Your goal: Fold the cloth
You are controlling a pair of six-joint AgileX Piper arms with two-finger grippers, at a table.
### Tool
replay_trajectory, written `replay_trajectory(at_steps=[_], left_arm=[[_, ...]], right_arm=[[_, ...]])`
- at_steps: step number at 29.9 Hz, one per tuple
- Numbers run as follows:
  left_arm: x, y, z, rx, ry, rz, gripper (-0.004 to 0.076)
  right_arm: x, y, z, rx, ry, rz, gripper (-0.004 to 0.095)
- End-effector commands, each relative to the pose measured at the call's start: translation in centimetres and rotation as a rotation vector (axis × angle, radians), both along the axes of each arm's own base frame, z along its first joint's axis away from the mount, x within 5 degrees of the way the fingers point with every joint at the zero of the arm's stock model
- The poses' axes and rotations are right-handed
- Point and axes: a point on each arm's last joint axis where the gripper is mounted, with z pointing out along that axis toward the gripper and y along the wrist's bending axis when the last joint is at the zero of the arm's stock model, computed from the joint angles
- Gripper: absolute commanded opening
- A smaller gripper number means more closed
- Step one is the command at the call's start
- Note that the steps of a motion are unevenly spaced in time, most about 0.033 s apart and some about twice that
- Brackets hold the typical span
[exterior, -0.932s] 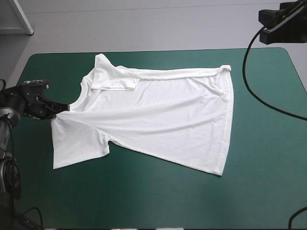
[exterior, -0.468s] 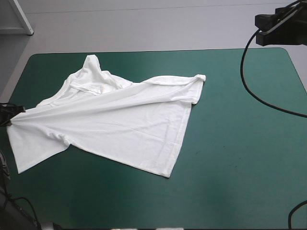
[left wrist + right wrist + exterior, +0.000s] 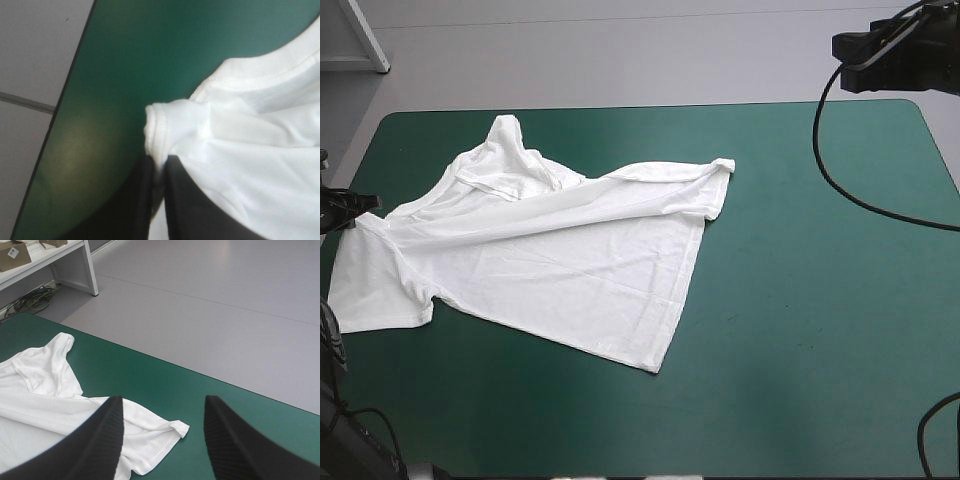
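free: table (image 3: pixel 840 300) right half, near-edge strip | blocked: T-shirt (image 3: pixel 550 260) covers left half up to left edge

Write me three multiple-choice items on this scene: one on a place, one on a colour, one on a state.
1. The T-shirt lies: A) on the table's left half; B) at its right edge; C) hanging off its near edge.
2. The table's cover is: A) brown; B) teal-green; C) white.
3. The right pincer is: A) shut on the T-shirt; B) open and empty; C) shut and empty.
Answers: 1 A, the high view shows it reaching the left edge; 2 B, teal-green shows all around the T-shirt; 3 B, its fingers stand apart with nothing between them.
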Motion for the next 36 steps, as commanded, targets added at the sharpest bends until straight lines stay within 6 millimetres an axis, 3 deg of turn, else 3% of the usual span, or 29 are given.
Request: replay_trajectory(at_steps=[1,5,7,12,15,20,24,31,36], left_arm=[[-0.4,-0.4,3.5,0.062,-0.075,-0.007,0.0148],[-0.9,0.0,3.4,0.065,-0.042,0.035,0.0472],[-1.3,0.3,3.9,0.049,-0.061,0.086,0.0565],[-3.8,0.6,8.6,0.089,-0.217,0.143,0.0578],[-5.3,-1.0,11.5,0.050,-0.309,0.083,0.0577],[-6.9,-6.8,15.3,-0.048,-0.414,-0.221,0.0577],[-8.1,-11.8,17.0,-0.103,-0.396,-0.428,0.0533],[-10.1,-21.7,17.3,-0.195,-0.290,-0.786,0.0507],[-11.8,-29.1,15.1,-0.279,-0.171,-1.016,0.0507]], right_arm=[[-1.4,0.1,1.6,0.027,-0.106,-0.006,0.0486],[-1.7,0.1,1.8,0.027,-0.116,-0.005,0.0583],[-1.9,0.1,1.9,0.028,-0.123,-0.006,0.0612],[-2.5,0.1,2.2,0.021,-0.140,-0.014,0.0613],[-2.6,0.1,2.2,0.016,-0.140,-0.018,0.0612],[-3.2,0.0,2.3,-0.004,-0.129,-0.028,0.0602],[-4.2,-0.1,2.7,-0.028,-0.149,-0.061,0.0583],[-7.4,-0.3,3.6,-0.049,-0.188,-0.119,0.0582],[-10.1,-0.4,4.4,-0.065,-0.233,-0.173,0.0581]])
